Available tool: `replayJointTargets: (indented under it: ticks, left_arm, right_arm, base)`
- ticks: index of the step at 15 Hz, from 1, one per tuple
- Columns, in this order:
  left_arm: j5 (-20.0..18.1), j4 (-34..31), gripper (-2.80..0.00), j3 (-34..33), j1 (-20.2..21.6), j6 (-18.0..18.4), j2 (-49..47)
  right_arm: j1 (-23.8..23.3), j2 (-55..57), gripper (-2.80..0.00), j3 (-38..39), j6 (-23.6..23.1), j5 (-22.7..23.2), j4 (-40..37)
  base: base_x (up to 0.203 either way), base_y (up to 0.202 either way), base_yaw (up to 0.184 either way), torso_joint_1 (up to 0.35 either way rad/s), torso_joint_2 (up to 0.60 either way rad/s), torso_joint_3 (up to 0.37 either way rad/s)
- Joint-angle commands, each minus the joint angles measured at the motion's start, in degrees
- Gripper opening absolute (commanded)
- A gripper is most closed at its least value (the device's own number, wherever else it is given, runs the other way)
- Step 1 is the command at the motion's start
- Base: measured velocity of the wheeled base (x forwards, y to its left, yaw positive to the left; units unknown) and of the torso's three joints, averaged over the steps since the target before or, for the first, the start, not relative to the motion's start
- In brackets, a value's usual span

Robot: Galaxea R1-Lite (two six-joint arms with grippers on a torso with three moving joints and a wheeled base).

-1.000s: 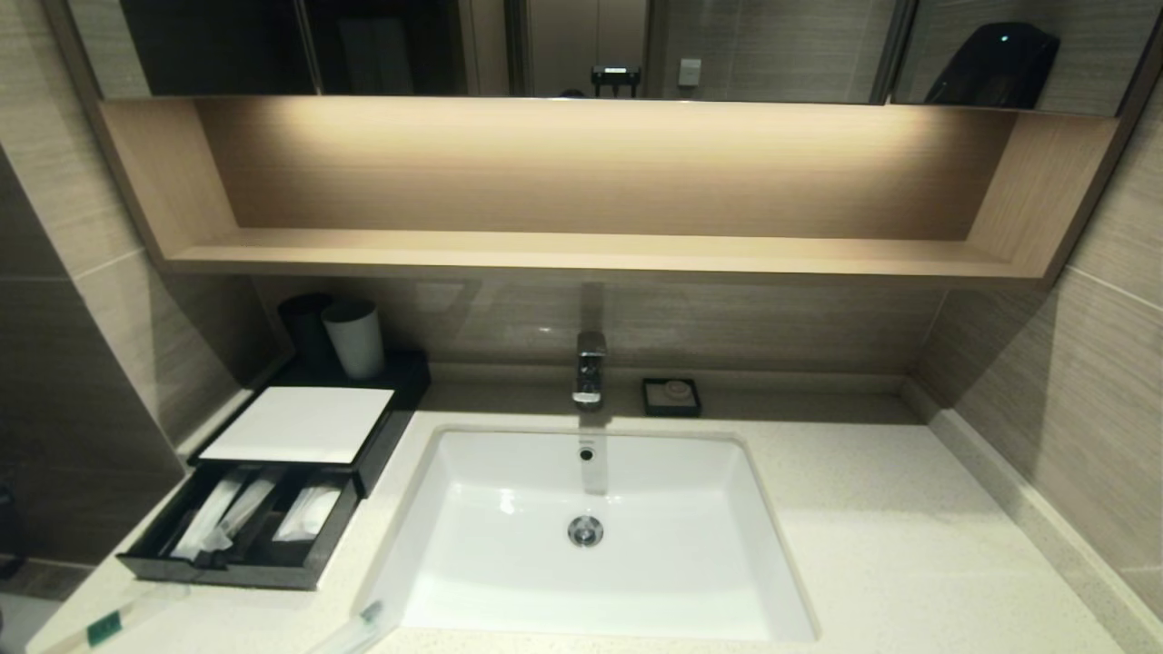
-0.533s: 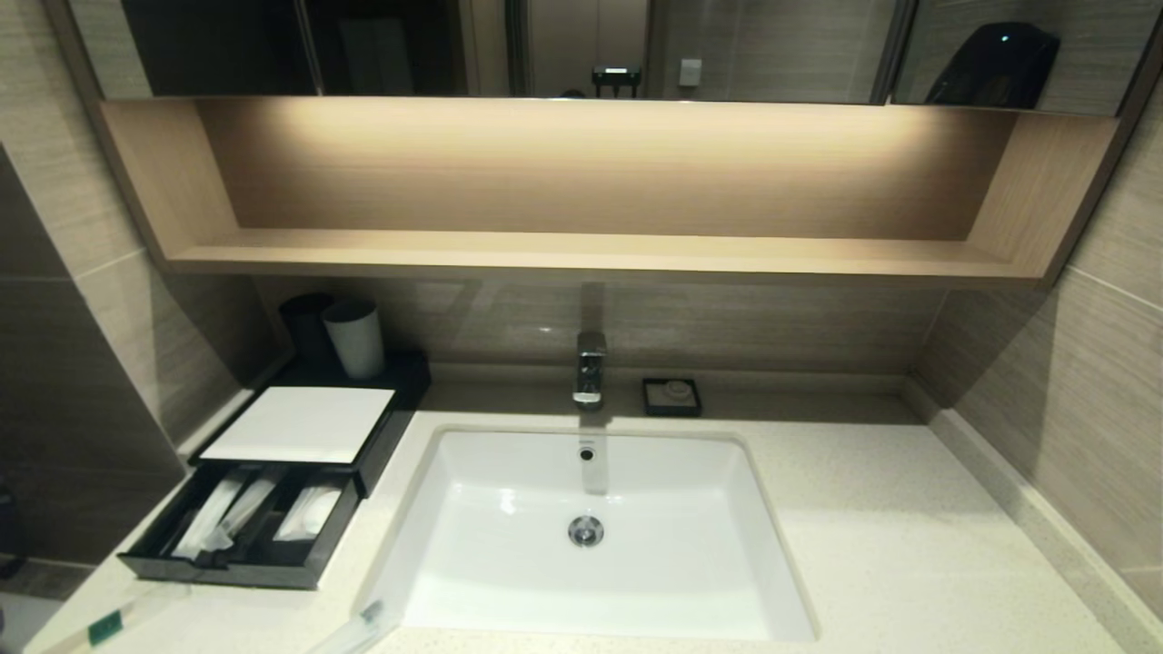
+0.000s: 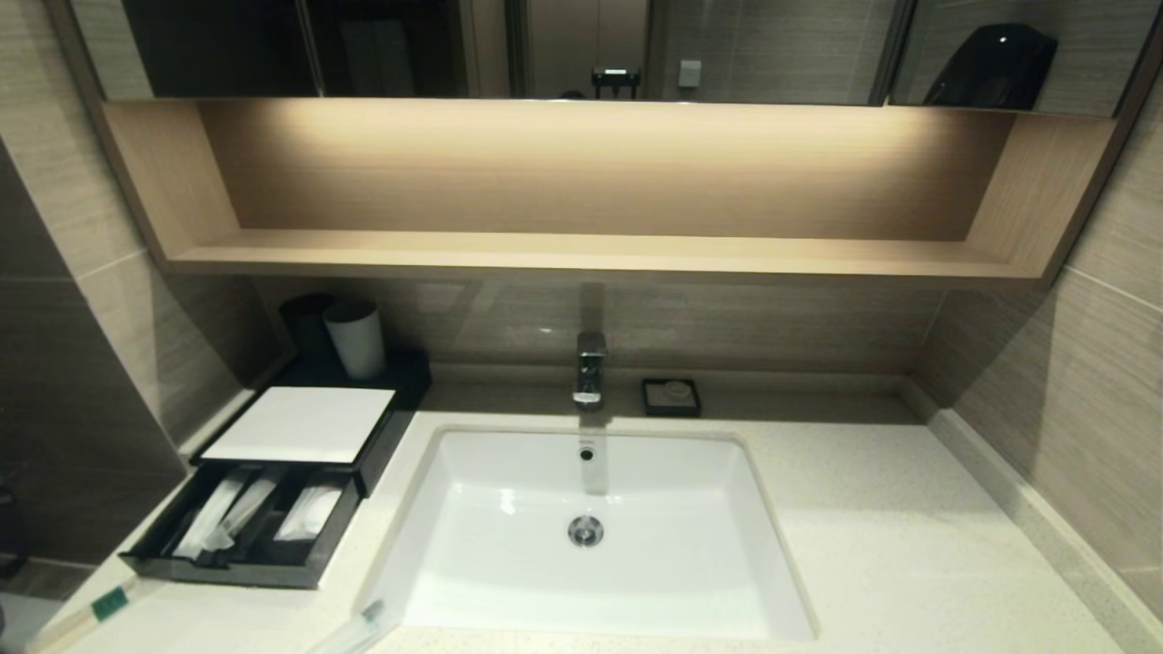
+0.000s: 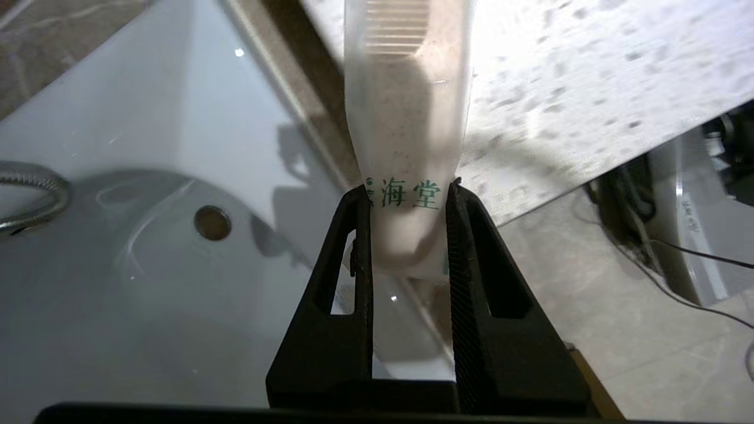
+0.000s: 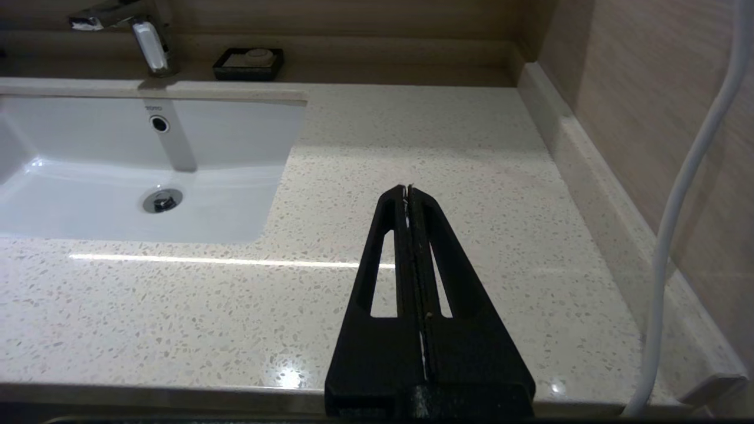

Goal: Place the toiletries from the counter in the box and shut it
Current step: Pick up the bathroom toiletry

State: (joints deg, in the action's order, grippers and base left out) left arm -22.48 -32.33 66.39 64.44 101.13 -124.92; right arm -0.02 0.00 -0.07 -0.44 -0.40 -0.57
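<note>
My left gripper is shut on a whitish toiletry packet with green lettering and holds it at the counter's front left end. It is outside the head view. There, a long packet with a green label reaches in at the front left corner. Another clear packet lies at the sink's front left corner. The dark box stands at the left with its drawer pulled out and several packets inside. My right gripper is shut and empty over the counter's right front.
The white sink fills the middle of the counter, with the tap behind it. A grey cup stands behind the box. A black soap dish sits by the back wall. A wooden shelf hangs above.
The green-labelled packet at the front left corner has shifted slightly up and away from the front edge. Nothing else has moved.
</note>
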Motion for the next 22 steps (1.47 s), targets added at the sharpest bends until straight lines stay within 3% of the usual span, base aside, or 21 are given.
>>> replayJointTargets:
  ticks: [1,22]
  left_arm:
    - [0.2,-0.5,-2.80,0.0,0.2,0.6,-0.1]
    - [-0.5,-2.3,-2.80,0.4,3.6,2.0,4.7]
  right_arm:
    - [0.0,0.0,-2.80,0.0,0.0,0.0,0.0]
    - [0.0,0.0,-2.80,0.0,0.0,0.0,0.0]
  base:
    - [0.000,0.000,0.000,0.000,0.00,0.000]
    - [0.000,0.000,0.000,0.000,0.00,0.000]
